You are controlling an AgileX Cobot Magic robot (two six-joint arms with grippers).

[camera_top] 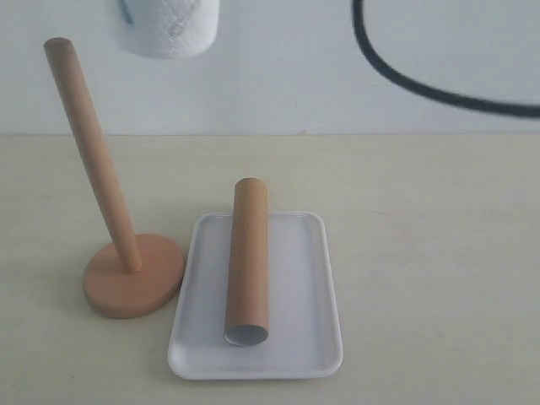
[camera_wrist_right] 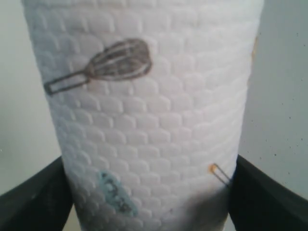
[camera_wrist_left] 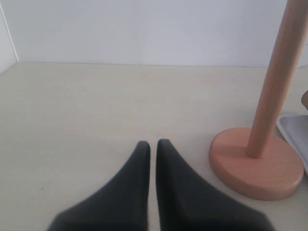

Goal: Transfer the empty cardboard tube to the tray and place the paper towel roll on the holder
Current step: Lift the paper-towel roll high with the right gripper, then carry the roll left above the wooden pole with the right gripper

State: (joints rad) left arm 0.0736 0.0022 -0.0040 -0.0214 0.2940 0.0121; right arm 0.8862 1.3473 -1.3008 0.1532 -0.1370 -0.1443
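The brown cardboard tube (camera_top: 248,261) lies lengthwise in the white tray (camera_top: 315,295), its open grey end toward the front. To the tray's left stands the wooden holder (camera_top: 126,283), its pole leaning up to the top left. The paper towel roll (camera_top: 169,25) hangs in the air at the top edge, above and right of the pole's tip. In the right wrist view the roll (camera_wrist_right: 144,120) fills the frame, gripped between the black fingers (camera_wrist_right: 262,192) of my right gripper (camera_wrist_right: 149,192). My left gripper (camera_wrist_left: 153,147) is shut and empty, low over the table beside the holder's base (camera_wrist_left: 257,166).
A black cable (camera_top: 422,80) arcs across the pale wall at the top right. A corner of the tray (camera_wrist_left: 294,134) shows past the holder in the left wrist view. The beige table (camera_top: 439,253) stretches right of the tray.
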